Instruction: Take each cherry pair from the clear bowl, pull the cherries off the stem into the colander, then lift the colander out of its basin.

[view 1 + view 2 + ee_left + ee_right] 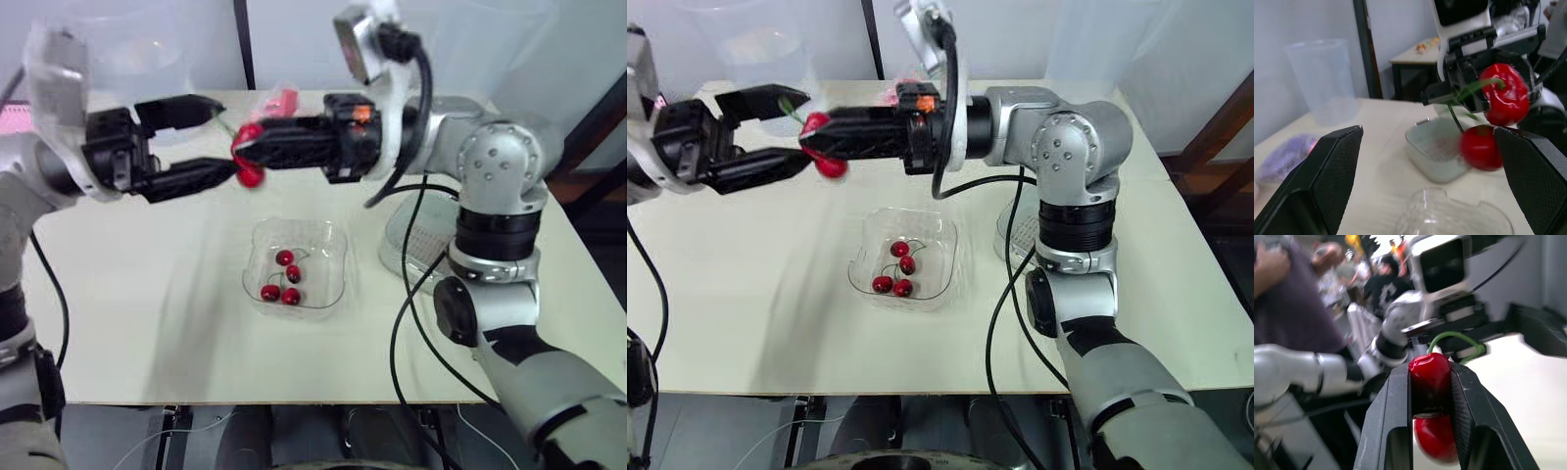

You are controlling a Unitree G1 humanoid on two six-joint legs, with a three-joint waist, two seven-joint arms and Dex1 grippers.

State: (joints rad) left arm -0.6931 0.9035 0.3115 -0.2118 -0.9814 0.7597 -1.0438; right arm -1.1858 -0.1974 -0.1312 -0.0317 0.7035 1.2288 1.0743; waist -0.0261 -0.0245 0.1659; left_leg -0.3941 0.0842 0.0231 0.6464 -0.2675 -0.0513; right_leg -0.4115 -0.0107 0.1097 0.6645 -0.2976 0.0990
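The desk point(147, 333) lies well below both pincers, so anything that slips has room to bounce and roll. The colander point(419, 235) sits low and back along the right arm, far from the right pincer's tip; a cherry pulled free here would probably miss it. The clear bowl point(333, 284), with more cherries point(285, 279) inside, lies below the tips and slightly toward the robot, and would more likely catch a drop. The left pincer point(223, 137) is spread wide, its fingers flanking the fruit without touching it; closing off-centre could knock the fruit instead of gripping it. The right pincer point(245, 147) is clenched on the upper cherry of the cherry pair point(1504, 95), and the lower one hangs free beneath. The thin stem point(1469, 88) could snap unevenly and release that lower cherry.
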